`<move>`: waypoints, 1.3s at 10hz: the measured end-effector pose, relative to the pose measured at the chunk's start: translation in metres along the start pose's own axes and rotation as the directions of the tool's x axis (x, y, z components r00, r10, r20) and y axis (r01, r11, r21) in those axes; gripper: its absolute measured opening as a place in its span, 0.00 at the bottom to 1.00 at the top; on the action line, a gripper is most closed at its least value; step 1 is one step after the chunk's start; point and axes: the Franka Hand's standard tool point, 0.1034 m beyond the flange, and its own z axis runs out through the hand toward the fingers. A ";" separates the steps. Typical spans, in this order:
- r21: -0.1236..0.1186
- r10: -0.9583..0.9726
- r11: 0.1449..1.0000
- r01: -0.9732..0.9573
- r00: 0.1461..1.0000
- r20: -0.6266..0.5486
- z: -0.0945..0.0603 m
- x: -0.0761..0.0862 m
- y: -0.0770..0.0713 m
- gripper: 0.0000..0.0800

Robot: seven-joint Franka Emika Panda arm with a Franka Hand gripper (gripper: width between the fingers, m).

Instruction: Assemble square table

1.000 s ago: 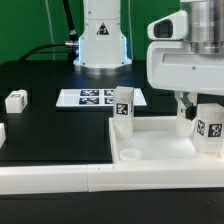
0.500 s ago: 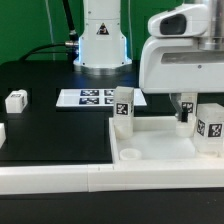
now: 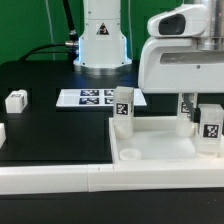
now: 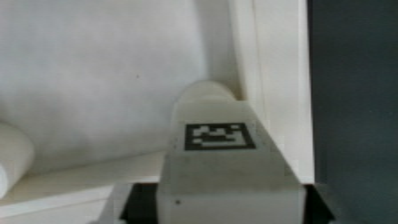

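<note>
The white square table top [image 3: 150,155] lies at the front of the exterior view's right, with a raised rim. One short white tagged leg [image 3: 123,108] stands upright at its far left corner. My gripper [image 3: 200,113] is shut on a second tagged leg [image 3: 211,126] and holds it roughly upright over the top's near right corner. In the wrist view my gripper [image 4: 228,206] has its dark fingers [image 4: 146,204] on both sides of that leg [image 4: 221,135], whose end points at the top's inner corner beside the rim [image 4: 242,40].
The marker board [image 3: 88,97] lies behind the table top, in front of the robot base [image 3: 100,40]. Two loose white tagged parts, one [image 3: 15,100] and another [image 3: 2,131], sit at the exterior view's left. A long white border bar [image 3: 60,180] runs along the front.
The held leg has stayed nearly in place, roughly upright, and turned about its own length. The standing leg and the table top have not moved.
</note>
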 end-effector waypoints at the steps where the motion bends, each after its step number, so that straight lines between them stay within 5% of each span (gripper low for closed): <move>1: 0.000 0.077 0.997 -0.077 0.997 0.000 0.000 0.000 0.000 0.36; 4: 0.023 0.450 0.892 -0.451 0.892 0.037 -0.001 0.002 0.004 0.36; 6: 0.035 0.693 0.716 -0.697 0.716 0.084 0.000 0.003 0.008 0.36; 9: 0.015 0.896 0.427 -0.904 0.425 0.124 0.000 0.004 0.011 0.36; 11: 0.002 0.930 0.350 -0.937 0.347 0.124 0.000 0.002 0.008 0.36; 13: 0.003 0.924 0.364 -0.931 0.362 0.124 0.000 0.002 0.008 0.63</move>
